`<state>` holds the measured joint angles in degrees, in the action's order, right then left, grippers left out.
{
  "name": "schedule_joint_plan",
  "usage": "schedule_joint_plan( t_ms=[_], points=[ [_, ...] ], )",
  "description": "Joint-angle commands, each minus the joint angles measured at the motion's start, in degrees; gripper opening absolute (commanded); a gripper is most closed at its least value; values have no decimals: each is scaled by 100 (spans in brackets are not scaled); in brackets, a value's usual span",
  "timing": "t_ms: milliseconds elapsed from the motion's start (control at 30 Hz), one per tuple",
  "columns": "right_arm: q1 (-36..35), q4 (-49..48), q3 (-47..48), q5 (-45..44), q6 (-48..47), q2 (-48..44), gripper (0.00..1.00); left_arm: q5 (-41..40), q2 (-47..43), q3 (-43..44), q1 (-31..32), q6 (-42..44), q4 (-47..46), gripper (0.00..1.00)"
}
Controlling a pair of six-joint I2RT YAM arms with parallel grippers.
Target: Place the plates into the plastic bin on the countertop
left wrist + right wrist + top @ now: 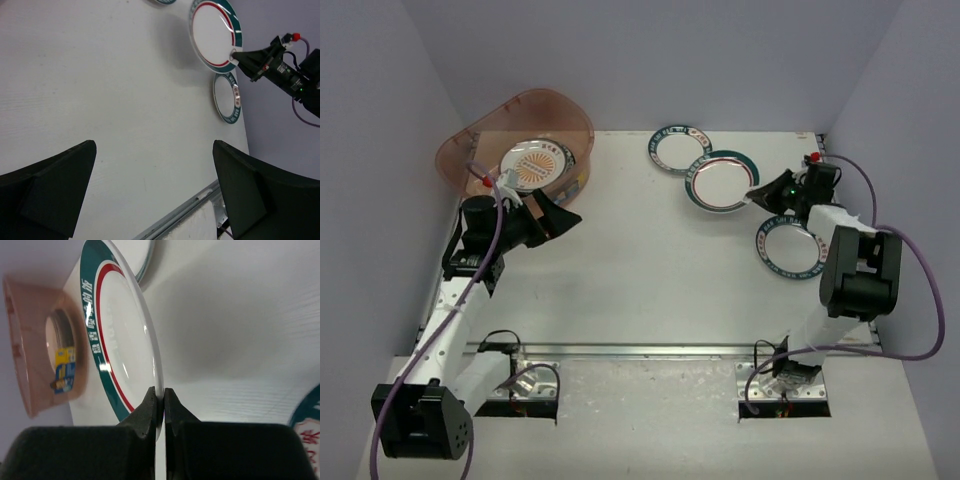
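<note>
My right gripper point(756, 193) is shut on the rim of a red-and-teal plate point(720, 181), held off the countertop point(640, 260); the right wrist view shows it edge-on point(117, 345) between my fingertips point(159, 397). Two teal-rimmed white plates lie on the countertop, one at the back point(679, 148) and one by the right arm point(790, 247). The plastic bin point(480, 140) stands at the back left with an orange sunburst plate point(537, 162) on top inside. My left gripper point(560, 215) is open and empty just in front of the bin.
The bin overhangs the countertop's back left corner. A metal rail point(630, 350) runs along the front edge. Grey walls close in on three sides. In the left wrist view the held plate point(215, 32) and the right gripper point(265, 57) show at the far side.
</note>
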<state>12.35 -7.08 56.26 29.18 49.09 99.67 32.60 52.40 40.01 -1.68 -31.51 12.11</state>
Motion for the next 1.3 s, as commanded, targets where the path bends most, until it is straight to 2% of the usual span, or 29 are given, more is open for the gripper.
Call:
schedule_joint_plan(
  t_ms=[0,100,167,267,333,367,400,433,467,533,567,700,733,767,800,833,867,933,1033,1100,1133,1267],
  points=[
    [-1129,40,-321,621,-895,-1103,0,13,217,341,805,-276,-992,100],
    [-1816,509,-250,1043,-1366,-1423,0,-25,613,481,1050,-231,-1044,100],
    [-2250,397,-341,1419,-1359,-1720,0,-83,875,424,1183,-164,-1034,100],
    [-2556,570,-131,1827,-1380,-1882,0,-106,1041,265,1260,-42,-1017,99],
    [-2724,769,-16,1944,-1439,-1963,0,-39,1097,237,1311,18,-996,96],
    [-2777,807,9,2029,-1435,-1997,0,1,1114,250,1337,45,-982,92],
    [-2823,763,-10,2170,-1400,-2008,0,31,1115,270,1368,65,-982,81],
    [-2862,744,-19,2232,-1385,-2022,0,45,1105,294,1381,74,-977,76],
    [-2911,777,-19,2182,-1414,-2026,0,49,1089,335,1398,79,-969,63],
    [-2975,787,-64,2095,-1440,-2015,0,78,1071,422,1425,92,-930,10],
    [-2972,763,-105,2113,-1421,-1997,0,94,1068,486,1425,97,-881,1],
    [-2966,349,-256,2269,-1226,-1986,0,142,1018,675,1425,162,-824,0],
    [-2966,245,-319,2370,-1132,-1994,9,118,1010,722,1425,155,-808,0],
    [-2966,195,-334,2382,-1121,-2003,28,54,1017,774,1425,154,-791,0],
    [-2966,197,-335,2336,-1128,-2012,58,-55,1010,850,1418,146,-743,0],
    [-2943,306,-328,2160,-1199,-2043,94,-401,1009,1076,1370,137,-543,0],
    [-2917,650,-304,1945,-1423,-2101,99,-661,1009,1427,1303,128,-387,0],
    [-2913,1257,-248,1261,-1786,-2188,99,-1199,1070,1884,922,31,69,0],
    [-2867,1756,-366,318,-2150,-2321,99,-1354,1276,2468,-290,-292,246,0],
    [-2783,1933,-538,94,-2181,-2427,99,-1555,1584,3001,-764,-368,381,0],
    [-2743,1953,-739,73,-2215,-2534,99,-1702,2046,3290,-1120,-435,481,0],
    [-2690,1956,-1060,176,-2261,-2752,99,-2008,3340,4325,-1491,-703,586,0]
  ],
)
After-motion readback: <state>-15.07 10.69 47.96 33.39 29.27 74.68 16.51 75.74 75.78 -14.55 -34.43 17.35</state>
